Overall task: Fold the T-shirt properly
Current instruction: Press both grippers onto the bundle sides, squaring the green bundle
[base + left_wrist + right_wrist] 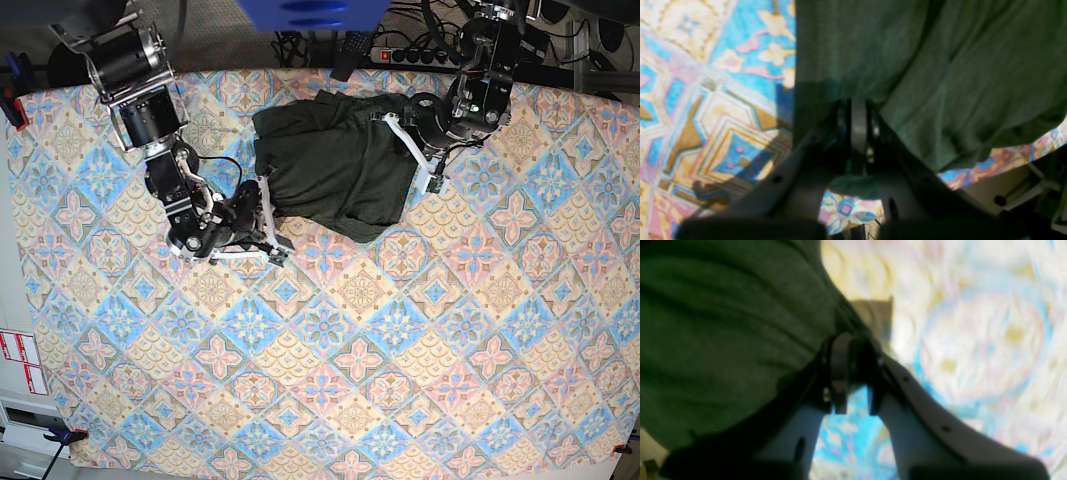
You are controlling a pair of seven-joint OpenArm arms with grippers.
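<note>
The T-shirt (335, 165) lay bunched at the far middle of the patterned table (330, 380). The left gripper (858, 115) pinched the T-shirt's edge. The right gripper (850, 373) was part open beside its opposite edge.

Both arms (160, 120) are showing black cylindrical joint housings with silver bands, thin black cables trailing alongside, and black screw-dotted gripper fingers (923, 413).

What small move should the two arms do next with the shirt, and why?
Probably both lift and carry their edges across together once the right gripper has closed on the cloth. With the right gripper still part open, the left gripper pinches an edge of the T-shirt, which lies bunched and uneven on the patterned cloth.
</note>
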